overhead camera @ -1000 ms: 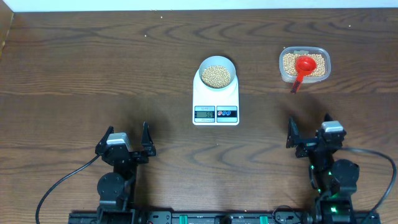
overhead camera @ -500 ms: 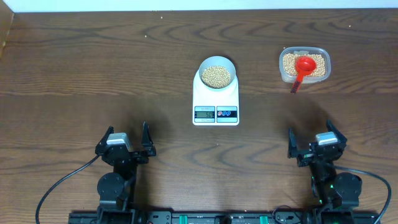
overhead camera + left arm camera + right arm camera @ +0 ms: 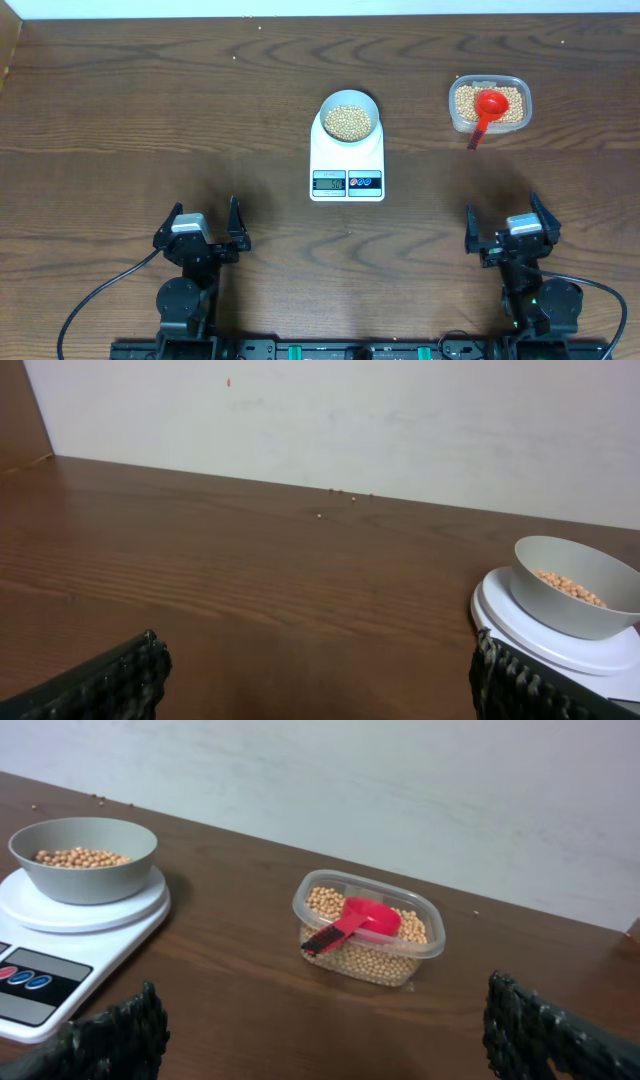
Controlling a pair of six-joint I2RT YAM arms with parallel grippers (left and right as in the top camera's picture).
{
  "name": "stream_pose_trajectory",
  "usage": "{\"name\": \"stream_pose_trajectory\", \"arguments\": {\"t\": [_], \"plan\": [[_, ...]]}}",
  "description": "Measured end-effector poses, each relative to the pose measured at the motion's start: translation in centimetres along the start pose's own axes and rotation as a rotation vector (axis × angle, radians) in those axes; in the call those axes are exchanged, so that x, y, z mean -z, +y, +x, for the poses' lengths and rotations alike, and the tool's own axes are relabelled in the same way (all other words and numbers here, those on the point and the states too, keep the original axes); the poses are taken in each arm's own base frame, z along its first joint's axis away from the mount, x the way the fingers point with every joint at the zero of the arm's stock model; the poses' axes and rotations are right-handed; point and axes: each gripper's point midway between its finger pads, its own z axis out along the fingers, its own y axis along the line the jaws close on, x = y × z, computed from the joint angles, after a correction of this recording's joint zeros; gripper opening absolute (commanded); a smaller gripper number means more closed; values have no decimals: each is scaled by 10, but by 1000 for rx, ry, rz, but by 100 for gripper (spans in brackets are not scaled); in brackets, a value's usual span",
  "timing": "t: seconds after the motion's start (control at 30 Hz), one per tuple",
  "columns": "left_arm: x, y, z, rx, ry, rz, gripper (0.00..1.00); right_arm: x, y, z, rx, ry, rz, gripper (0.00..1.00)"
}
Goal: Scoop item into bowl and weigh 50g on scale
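At the middle of the table (image 3: 150, 100), the scale (image 3: 347, 157) carries the bowl (image 3: 349, 100), which is filled with beans (image 3: 349, 122). Well to its right, a clear tub (image 3: 453, 108) holds more beans and a red scoop (image 3: 489, 103). Near the front edge, the left fingers (image 3: 234, 216) and right fingers (image 3: 470, 222) stand wide open and empty, well apart from the scale.
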Motion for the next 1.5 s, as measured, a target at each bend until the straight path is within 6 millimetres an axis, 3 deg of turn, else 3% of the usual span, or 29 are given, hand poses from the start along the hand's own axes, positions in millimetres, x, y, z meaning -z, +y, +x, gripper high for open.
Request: {"name": "stream_pose_trajectory", "arguments": {"t": [0.57,1.5], "plan": [[0,0,0,0,0,0,98,4,-35,7,-107,32,204,99],[0,0,0,0,0,0,98,5,-41,8,-143,31,243,99]]}}
